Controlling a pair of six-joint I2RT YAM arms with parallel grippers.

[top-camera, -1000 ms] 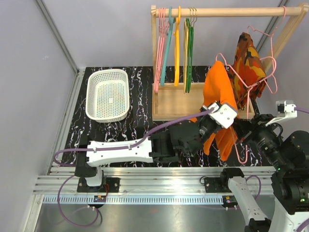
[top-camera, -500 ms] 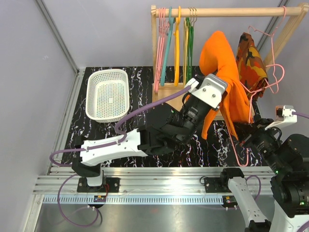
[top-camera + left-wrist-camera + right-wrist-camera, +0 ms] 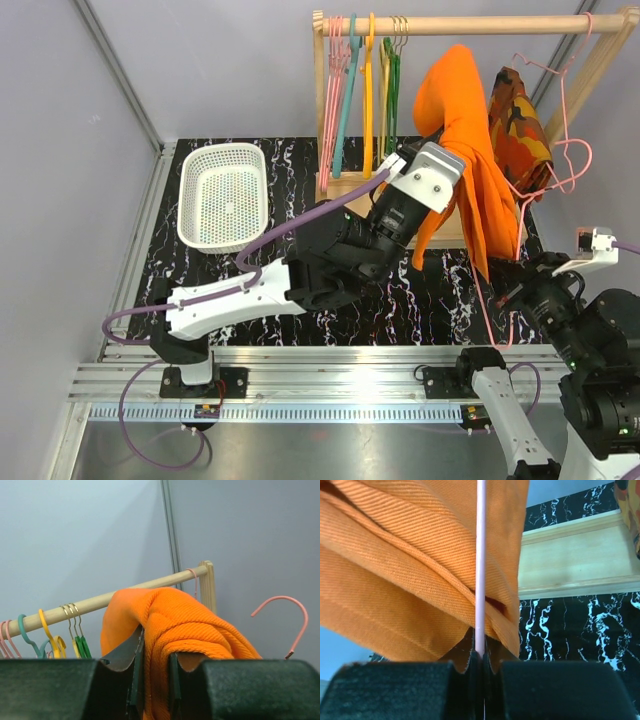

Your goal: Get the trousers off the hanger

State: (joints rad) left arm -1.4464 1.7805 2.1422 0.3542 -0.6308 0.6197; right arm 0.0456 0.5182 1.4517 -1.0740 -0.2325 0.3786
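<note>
Top and wrist views, two arms at a clothes rack.

- Shows the left gripper (image 3: pixel 152 672) raised high near the wooden rail (image 3: pixel 450 24), jaws closed tight on a thick fold of the trousers (image 3: pixel 175 625).
- Holds the orange cloth up in a peak about level with the rail, the rest hanging down over the rack's base toward the black marbled table (image 3: pixel 290 200).
- Shows the right gripper (image 3: pixel 481 662) well above the right side of the table, jaws shut on the hanger (image 3: pixel 480 580).
- Presents the thin pink wire running straight up from the fingers against the trouser cloth, which drapes on both sides of it.
- Includes a camouflage garment (image 3: pixel 515 125) hanging just right of the trousers, coloured hangers (image 3: pixel 365 90) on the rail's left part, and a white basket (image 3: pixel 185 200) at the table's left.
</note>
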